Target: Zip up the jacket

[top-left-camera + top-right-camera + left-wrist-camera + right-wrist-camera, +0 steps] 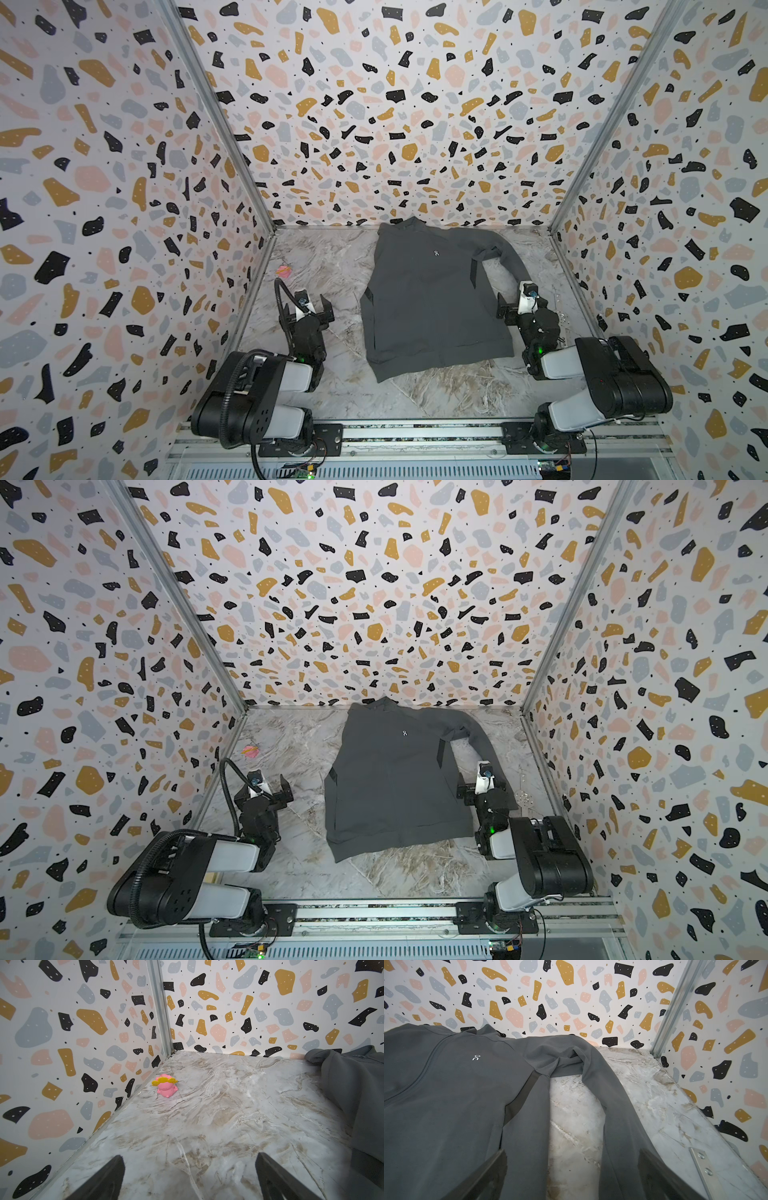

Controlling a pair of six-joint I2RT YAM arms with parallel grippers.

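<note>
The dark grey jacket [432,299] [395,779] lies flat on the marble table, front up, collar toward the back wall. Its white logo [476,1057] shows on the chest. One sleeve [616,1105] bends out and runs back along the body. My right gripper [519,301] [482,781] [573,1153] hovers open over the gap between body and sleeve, holding nothing. My left gripper [306,305] [266,789] [190,1158] stands open over bare table, left of the jacket's edge [357,1088]. The zipper pull is not visible.
A small pink and yellow toy [284,271] [249,751] [165,1085] sits near the left wall. A metal bracket [702,1167] lies by the right wall, and a small clear object [524,799] rests beside the right arm. Patterned walls close in three sides.
</note>
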